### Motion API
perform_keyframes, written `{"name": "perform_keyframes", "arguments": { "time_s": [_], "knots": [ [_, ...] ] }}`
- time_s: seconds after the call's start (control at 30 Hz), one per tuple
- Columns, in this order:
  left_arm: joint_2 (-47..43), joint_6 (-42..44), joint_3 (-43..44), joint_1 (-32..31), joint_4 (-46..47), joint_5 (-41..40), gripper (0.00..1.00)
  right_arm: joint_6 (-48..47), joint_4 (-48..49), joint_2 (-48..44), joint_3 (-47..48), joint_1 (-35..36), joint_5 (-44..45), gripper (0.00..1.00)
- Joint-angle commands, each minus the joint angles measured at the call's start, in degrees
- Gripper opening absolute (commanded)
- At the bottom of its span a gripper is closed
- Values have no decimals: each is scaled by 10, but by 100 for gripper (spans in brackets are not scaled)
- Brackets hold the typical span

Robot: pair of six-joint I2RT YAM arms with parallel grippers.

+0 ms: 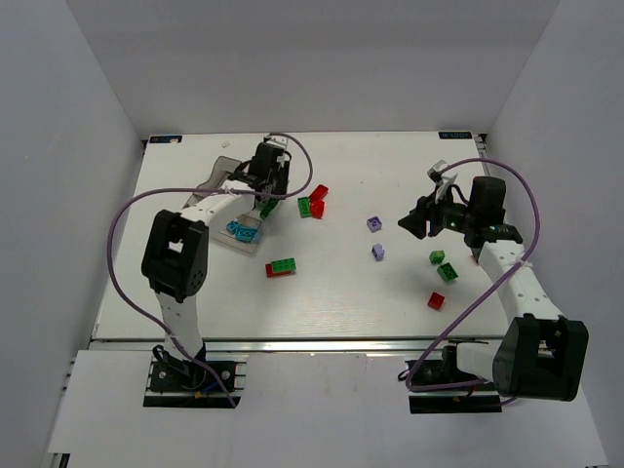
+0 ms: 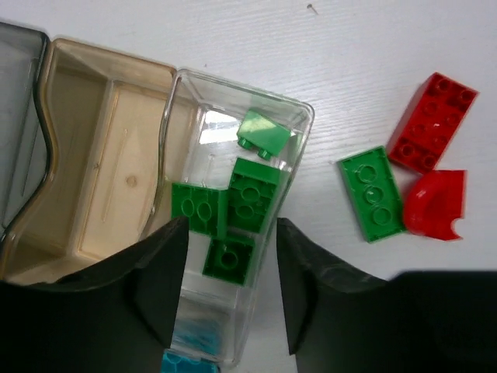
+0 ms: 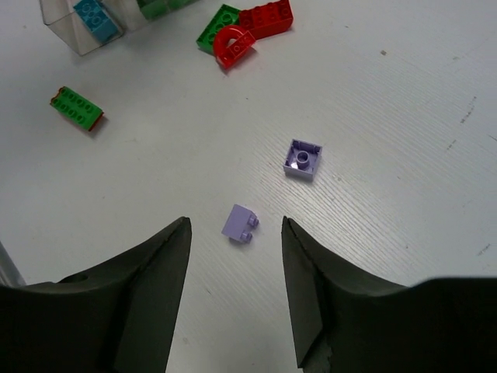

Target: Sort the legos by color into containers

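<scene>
Top view first. The clear tray (image 1: 220, 174) sits far left on the table (image 1: 341, 302), with cyan bricks (image 1: 244, 231) in its nearest compartment. The left gripper (image 1: 265, 193) hangs right over it. Loose stuff: a green-and-red cluster (image 1: 312, 203) just right of the tray, a green-on-red brick (image 1: 282, 267) closer to the arms, and two light purple bricks (image 1: 374, 223) mid-table. There are also two green bricks (image 1: 442, 265) and a red one (image 1: 436, 300) near the right arm. The right gripper (image 1: 414, 224) points at the purple pair.

Left wrist cam: the clear compartment (image 2: 303, 116) has four green bricks (image 2: 252, 190) in it, lying every which way. Beside it is a brownish compartment (image 2: 109, 155), then a grey one (image 2: 19, 116) at the edge. Outside on the table, a loose green brick (image 2: 371, 194), a red brick (image 2: 432, 120) and a red arch piece (image 2: 435, 203) are bunched together. The jaws are spread wide above the green compartment, gripping nothing.

Right wrist cam: a small sloped purple brick (image 3: 240, 223) lies on the table just ahead of the gap between the fingers (image 3: 155, 295), not touched. A square purple brick (image 3: 303, 159) sits a bit farther out. The jaws are apart and hold nothing. The tray corner and the cluster show at the top.
</scene>
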Motion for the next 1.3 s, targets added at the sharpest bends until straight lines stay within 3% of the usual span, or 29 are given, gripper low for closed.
{"name": "perform_keyframes", "arguments": {
  "time_s": [0.0,0.07,0.1,0.2,0.3,0.33,0.4,0.67,0.97,1.27],
  "knots": [
    [-90,-34,-26,5,6,30,54,-1,9,-5,4,2,58,54],
    [-153,-67,-65,5,33,74,26,-2,4,-10,17,-1,143,53],
    [-178,-79,-112,-1,43,93,5,-9,-2,-15,21,0,170,53],
    [-277,-105,-210,-1,92,200,0,-67,-59,-14,35,1,239,55],
    [-357,-109,-260,-8,109,257,37,-147,-138,3,46,-1,276,74],
    [-373,-109,-282,-8,111,266,59,-168,-163,9,50,-2,293,85],
    [-414,-98,-299,-8,112,261,68,-205,-203,23,55,-2,317,89],
    [-445,-92,-307,-8,122,294,74,-222,-229,84,41,-1,385,89],
    [-475,-91,-308,-8,124,288,75,-200,-185,161,26,0,394,83],
    [-480,-84,-308,-8,118,269,75,-191,-156,204,27,0,396,66]
  ]
}}
